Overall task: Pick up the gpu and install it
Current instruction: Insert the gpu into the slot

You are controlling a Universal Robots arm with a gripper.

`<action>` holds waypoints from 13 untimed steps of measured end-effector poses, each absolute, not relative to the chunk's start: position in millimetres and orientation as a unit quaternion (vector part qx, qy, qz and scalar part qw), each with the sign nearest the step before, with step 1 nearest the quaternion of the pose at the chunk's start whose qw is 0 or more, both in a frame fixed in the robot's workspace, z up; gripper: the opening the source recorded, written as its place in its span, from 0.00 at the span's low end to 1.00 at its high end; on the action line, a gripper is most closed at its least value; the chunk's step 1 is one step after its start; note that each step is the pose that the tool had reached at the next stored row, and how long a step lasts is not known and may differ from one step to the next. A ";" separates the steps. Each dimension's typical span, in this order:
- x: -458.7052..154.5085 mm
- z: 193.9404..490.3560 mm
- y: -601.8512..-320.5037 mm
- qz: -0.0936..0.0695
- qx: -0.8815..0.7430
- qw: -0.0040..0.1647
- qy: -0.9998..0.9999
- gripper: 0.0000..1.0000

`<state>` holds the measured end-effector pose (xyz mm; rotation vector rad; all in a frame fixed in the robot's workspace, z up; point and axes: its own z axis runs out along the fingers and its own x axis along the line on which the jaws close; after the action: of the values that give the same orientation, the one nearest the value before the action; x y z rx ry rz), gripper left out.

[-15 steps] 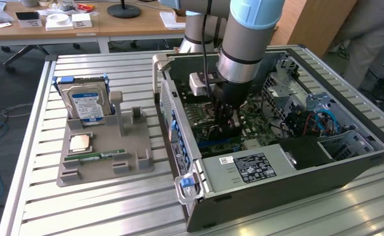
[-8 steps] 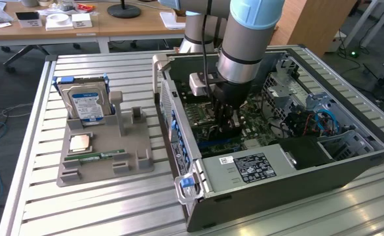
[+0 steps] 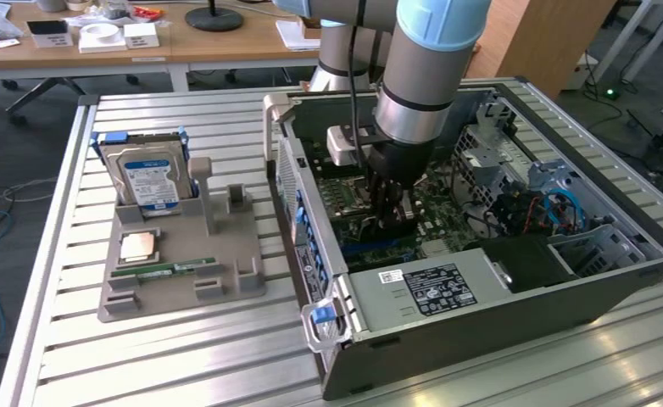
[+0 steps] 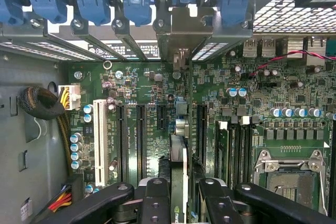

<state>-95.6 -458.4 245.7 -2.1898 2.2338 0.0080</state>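
Note:
The gpu [image 4: 178,158] is seen edge-on as a thin card standing upright over the green motherboard [image 4: 142,85], between two black expansion slots. Its metal bracket end [image 4: 181,30] reaches the rear slot openings of the case. My gripper [image 4: 185,195] is shut on the card, one black finger [image 4: 156,200] on each side. In the exterior view the gripper [image 3: 394,216] is deep inside the open computer case [image 3: 479,331], low over the motherboard. Whether the card sits fully in its slot I cannot tell.
A grey holder [image 3: 236,280] on the slatted table at the exterior view's left carries a silver hard drive [image 3: 151,178], a processor chip [image 3: 139,246] and a green memory stick [image 3: 179,269]. Inside the case are the power supply [image 3: 445,288], a white slot [image 4: 100,135], the processor socket [image 4: 286,174] and blue latches [image 4: 94,1].

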 end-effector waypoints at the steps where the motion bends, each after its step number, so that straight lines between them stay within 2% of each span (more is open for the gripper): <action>1: -95.6 245.7 -458.4 0.003 -0.700 0.007 0.714 0.26; 13: -95.6 245.7 -458.4 0.003 -0.700 0.007 0.714 0.26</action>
<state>-95.6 -458.4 245.7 -2.1898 2.2337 0.0079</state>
